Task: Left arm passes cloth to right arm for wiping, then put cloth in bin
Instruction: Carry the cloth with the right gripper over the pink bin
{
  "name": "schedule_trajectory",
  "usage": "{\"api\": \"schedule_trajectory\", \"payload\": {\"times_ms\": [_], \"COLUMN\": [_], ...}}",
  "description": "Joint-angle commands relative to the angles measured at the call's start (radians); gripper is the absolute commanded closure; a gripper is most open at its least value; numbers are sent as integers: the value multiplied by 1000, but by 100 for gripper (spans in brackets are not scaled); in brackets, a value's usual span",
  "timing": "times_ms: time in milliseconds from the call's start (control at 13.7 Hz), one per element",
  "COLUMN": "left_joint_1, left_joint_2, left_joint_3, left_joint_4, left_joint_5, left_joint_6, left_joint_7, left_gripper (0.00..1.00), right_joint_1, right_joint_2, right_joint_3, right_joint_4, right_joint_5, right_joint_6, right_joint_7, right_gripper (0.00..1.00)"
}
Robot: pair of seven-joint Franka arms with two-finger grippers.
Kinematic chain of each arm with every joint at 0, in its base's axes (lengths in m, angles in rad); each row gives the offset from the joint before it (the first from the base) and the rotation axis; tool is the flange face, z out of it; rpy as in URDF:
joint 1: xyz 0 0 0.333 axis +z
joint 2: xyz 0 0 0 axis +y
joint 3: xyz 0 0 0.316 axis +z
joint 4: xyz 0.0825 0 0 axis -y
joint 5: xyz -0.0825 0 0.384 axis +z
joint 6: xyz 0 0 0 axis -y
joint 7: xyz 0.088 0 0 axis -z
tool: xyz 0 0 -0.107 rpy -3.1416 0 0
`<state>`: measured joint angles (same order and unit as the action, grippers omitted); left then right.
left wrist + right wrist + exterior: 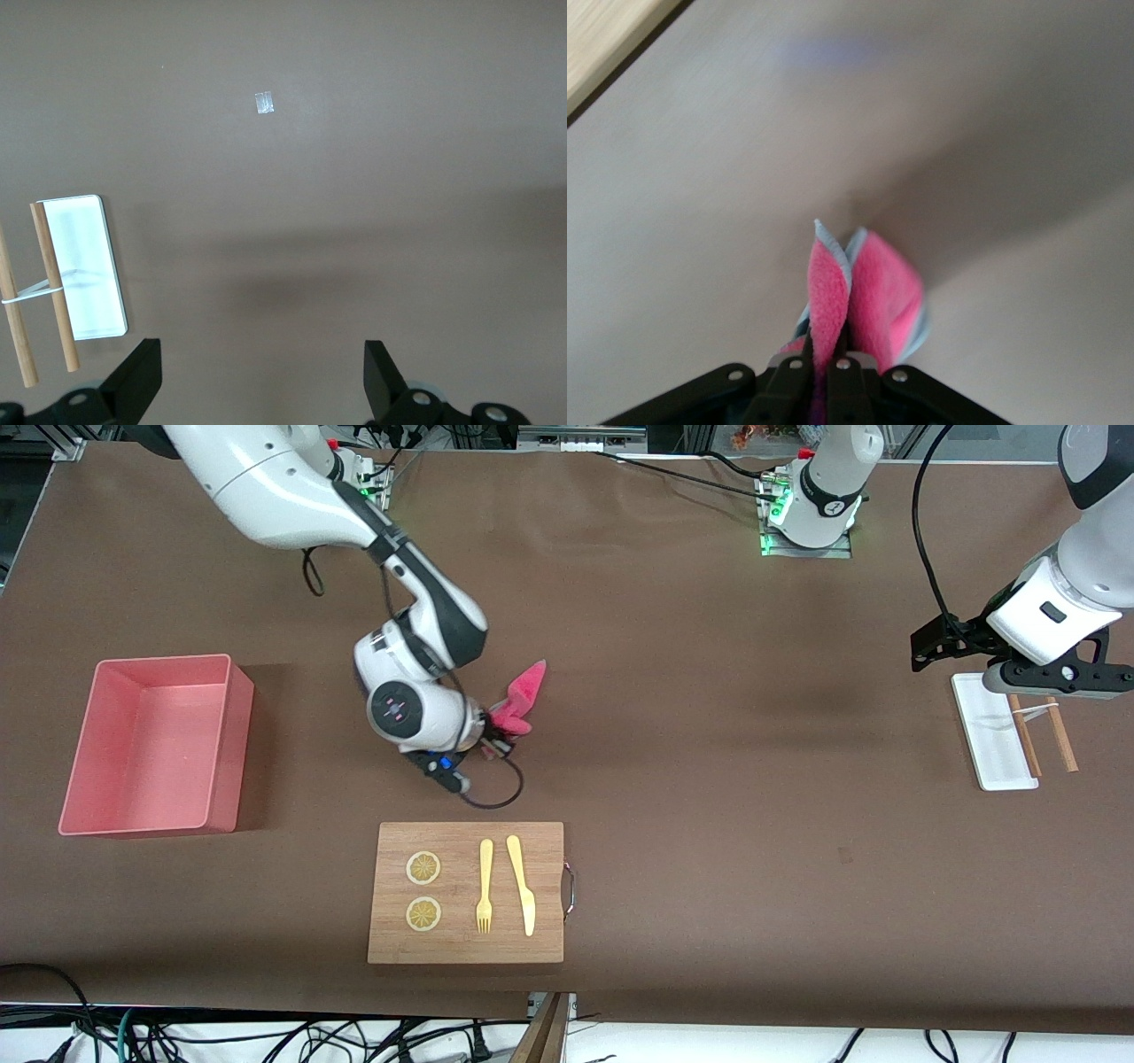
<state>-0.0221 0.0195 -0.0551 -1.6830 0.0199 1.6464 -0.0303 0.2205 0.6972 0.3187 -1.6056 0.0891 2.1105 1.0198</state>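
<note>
1. Salmon-pink bin (155, 746), middle-left of frame, holds nothing.
2. White tray (992, 731), right edge, two chopsticks (1042, 732) across it.
3. Right gripper (496, 731), clamped on cloth (521, 695), centre frame.
4. Left gripper (263, 379) hovers wide open, holding nothing, over the tray.
5. Cutting board (466, 893): two lemon slices (423, 868), one fork (485, 886), one knife (521, 884).

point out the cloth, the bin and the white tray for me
cloth (524, 691), front view, on the pink fold sticking up from the right gripper (498, 737).
bin (221, 731), front view, on its outer wall toward the cutting board.
white tray (990, 735), front view, on its bare ribbed surface beside the two wooden sticks.
</note>
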Motion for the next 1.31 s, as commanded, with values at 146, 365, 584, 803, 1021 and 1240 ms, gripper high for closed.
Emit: {"api": "schedule_trajectory", "payload": {"times_ms": [146, 365, 584, 803, 1021, 1240], "left_joint_1": [4, 4, 4, 4, 4, 4], "left_joint_2": [-10, -10, -9, -9, -9, -9], "left_joint_3": [-3, -3, -3, -2, -2, -2], "left_joint_4": [-6, -6, -6, -6, -7, -7], "left_joint_5": [17, 17, 17, 17, 17, 17], "left_joint_6": [-8, -8, -8, -8, -8, -8], "left_joint_7": [-10, -10, -8, -7, -8, -7], "left_gripper": [0, 0, 0, 0, 0, 0], "right_joint_1": [-50, -78, -137, -191, -248, -260], "right_joint_2": [-44, -77, -151, -237, -275, -309], "right_joint_3": [-131, -199, -205, -205, -233, -346], "right_joint_4": [1, 1, 18, 94, 228, 273], "right_joint_5": [-37, -89, -92, -91, -91, -123], "right_joint_6": [-160, -242, -323, -511, -742, -837], "right_joint_7": [-301, -462, -587, -697, -855, -1068], "right_gripper": [100, 100, 100, 100, 100, 100]}}
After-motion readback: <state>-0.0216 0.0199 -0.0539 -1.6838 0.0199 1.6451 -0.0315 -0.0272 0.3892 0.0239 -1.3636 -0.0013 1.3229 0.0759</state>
